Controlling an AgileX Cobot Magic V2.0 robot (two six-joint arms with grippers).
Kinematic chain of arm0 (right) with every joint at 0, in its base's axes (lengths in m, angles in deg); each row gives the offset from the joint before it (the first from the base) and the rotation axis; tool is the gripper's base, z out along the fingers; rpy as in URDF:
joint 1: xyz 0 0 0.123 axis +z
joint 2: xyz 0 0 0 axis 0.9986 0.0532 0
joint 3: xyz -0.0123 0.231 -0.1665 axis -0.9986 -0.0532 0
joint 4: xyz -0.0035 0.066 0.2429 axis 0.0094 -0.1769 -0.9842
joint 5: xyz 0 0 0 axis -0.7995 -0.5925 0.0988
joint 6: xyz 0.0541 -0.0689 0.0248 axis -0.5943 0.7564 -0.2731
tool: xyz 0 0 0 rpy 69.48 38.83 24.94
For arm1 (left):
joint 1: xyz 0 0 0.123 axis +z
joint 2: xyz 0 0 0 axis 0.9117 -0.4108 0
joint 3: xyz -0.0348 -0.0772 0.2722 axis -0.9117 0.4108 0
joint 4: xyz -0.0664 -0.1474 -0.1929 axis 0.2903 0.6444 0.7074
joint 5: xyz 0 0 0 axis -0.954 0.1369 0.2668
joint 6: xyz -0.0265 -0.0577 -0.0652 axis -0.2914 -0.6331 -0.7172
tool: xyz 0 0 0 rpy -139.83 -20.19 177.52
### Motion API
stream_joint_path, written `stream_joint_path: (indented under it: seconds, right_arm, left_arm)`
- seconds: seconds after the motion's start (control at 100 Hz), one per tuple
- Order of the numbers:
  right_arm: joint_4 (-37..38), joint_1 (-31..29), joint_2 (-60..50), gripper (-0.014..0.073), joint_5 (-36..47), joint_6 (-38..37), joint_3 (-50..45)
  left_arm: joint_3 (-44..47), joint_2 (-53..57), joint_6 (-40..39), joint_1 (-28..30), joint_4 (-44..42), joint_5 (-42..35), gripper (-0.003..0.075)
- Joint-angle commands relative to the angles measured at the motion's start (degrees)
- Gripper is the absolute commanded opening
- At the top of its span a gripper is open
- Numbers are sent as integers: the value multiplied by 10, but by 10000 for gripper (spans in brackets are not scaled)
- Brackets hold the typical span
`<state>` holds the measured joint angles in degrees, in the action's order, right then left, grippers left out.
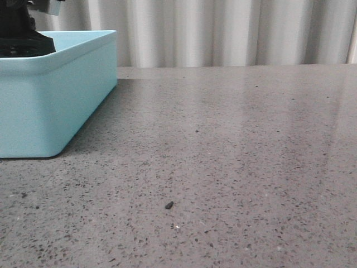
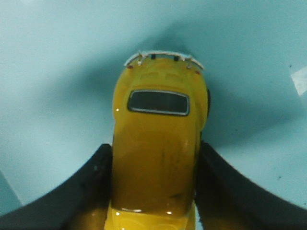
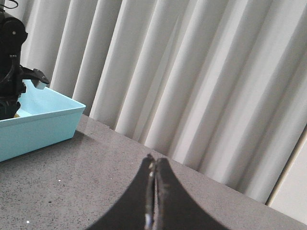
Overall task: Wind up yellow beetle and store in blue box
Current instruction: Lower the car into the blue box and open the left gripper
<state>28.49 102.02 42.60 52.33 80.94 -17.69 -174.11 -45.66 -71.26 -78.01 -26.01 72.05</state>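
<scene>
The yellow beetle (image 2: 156, 143) fills the middle of the left wrist view, seen from above, with its dark window and chrome bumper toward the blue box floor (image 2: 57, 62). My left gripper (image 2: 154, 184) is shut on the beetle, one black finger against each side of its body. In the front view the blue box (image 1: 50, 100) stands at the far left and the left arm (image 1: 19, 30) reaches down into it; the car is hidden there. My right gripper (image 3: 154, 165) is shut and empty above the table, away from the box (image 3: 36, 122).
The grey speckled table (image 1: 223, 156) stretches right of the box, with a small dark fleck (image 1: 169, 205) near the front. A pleated white curtain (image 1: 234, 30) hangs behind the table's far edge.
</scene>
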Motion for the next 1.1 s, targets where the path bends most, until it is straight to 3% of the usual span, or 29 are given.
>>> stream_joint_path:
  seconds: [0.0,1.09]
  right_arm:
    - [4,-1,-3,-62,47,5,11]
    - [4,-1,-3,-62,47,5,11]
  left_arm:
    - [-14,32,-4,2,3,14,63]
    - [-14,32,-3,2,30,-16,62]
